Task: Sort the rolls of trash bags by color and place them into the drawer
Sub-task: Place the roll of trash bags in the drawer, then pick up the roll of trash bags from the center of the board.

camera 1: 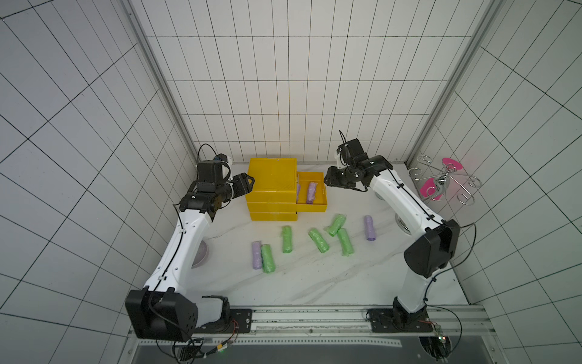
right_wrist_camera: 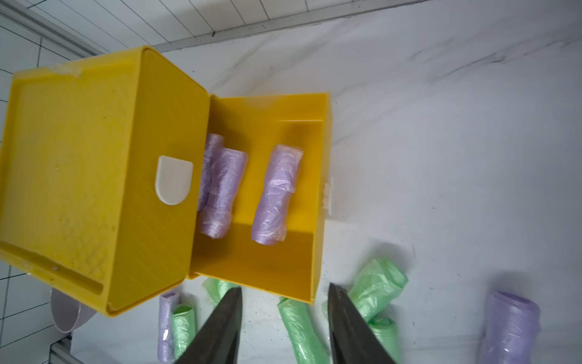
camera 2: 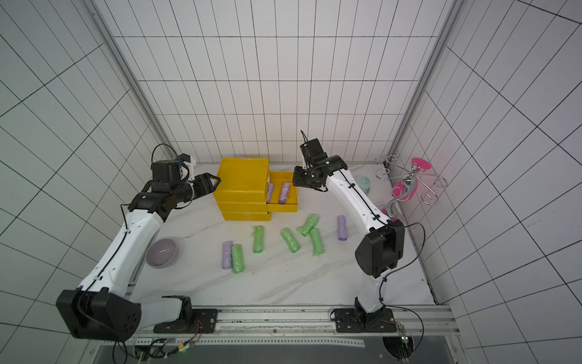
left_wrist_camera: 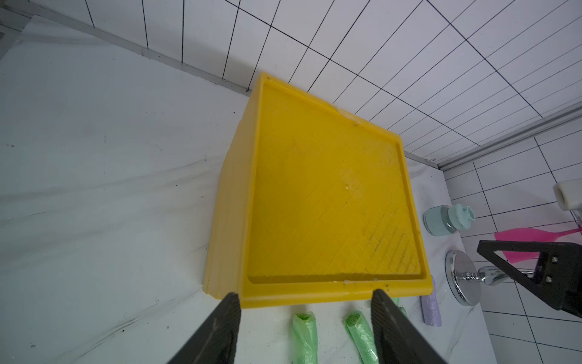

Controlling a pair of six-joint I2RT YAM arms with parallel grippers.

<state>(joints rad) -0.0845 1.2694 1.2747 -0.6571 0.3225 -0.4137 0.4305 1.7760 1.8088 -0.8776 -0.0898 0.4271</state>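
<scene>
Hovering just beside the outer wall of the pulled-out drawer [camera 1: 315, 206] in a top view, the right gripper [camera 1: 327, 180] carries nothing, while the left gripper [camera 1: 247, 184] sits close to the opposite side of the yellow cabinet [camera 1: 272, 176]; how far either claw gapes is hard to read from up here. Two lavender rolls [camera 1: 311, 193] show inside the drawer. On the marble table [camera 1: 315, 283] lie five green rolls [camera 1: 318, 240] and two loose lavender rolls [camera 1: 370, 228], one of them touching a green roll near the left arm. In a top view a lavender bowl [camera 2: 162, 252] stands by that arm. The left wrist view shows the left gripper's fingers [left_wrist_camera: 220, 327] spread wide and empty, the cabinet's top edge lying between their tips. The right wrist view shows the right gripper's fingers [right_wrist_camera: 352, 321] likewise apart with nothing between them, near a corner of the drawer. Inside it, three lavender rolls lie lengthwise: two pressed together by the cabinet and one apart.
</scene>
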